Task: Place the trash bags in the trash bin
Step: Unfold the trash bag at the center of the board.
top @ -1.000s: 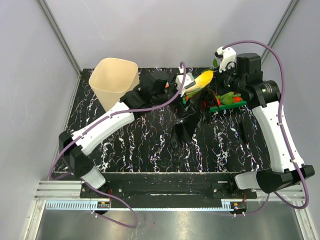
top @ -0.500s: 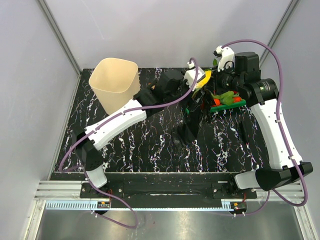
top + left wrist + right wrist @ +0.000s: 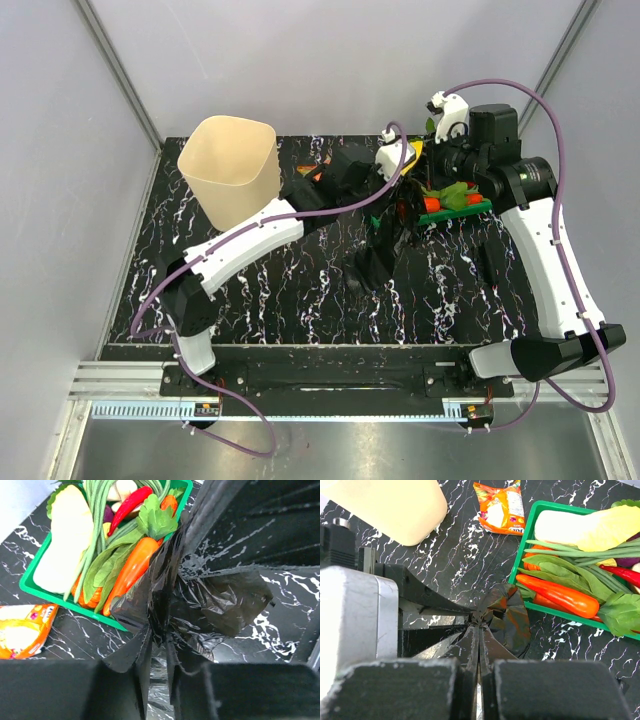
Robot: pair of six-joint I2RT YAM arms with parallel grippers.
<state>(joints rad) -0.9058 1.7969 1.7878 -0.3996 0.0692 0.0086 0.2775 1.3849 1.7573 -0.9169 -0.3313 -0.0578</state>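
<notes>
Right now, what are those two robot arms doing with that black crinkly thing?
Both arms have hold of the same black trash bag, right beside the green vegetable tray. The right gripper pinches it from one side, and the left gripper is clamped on it from the other. The rest of the bag trails down onto the table. The cream trash bin stands off at the far left corner, so the bag is not in it yet.

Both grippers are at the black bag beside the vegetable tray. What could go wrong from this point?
1. The trash bag lies against a corner of the green tray, by the carrot; lifting may drag or tip the tray.
2. The left gripper and right gripper both pinch the same thin plastic; pulling apart could tear it.
</notes>
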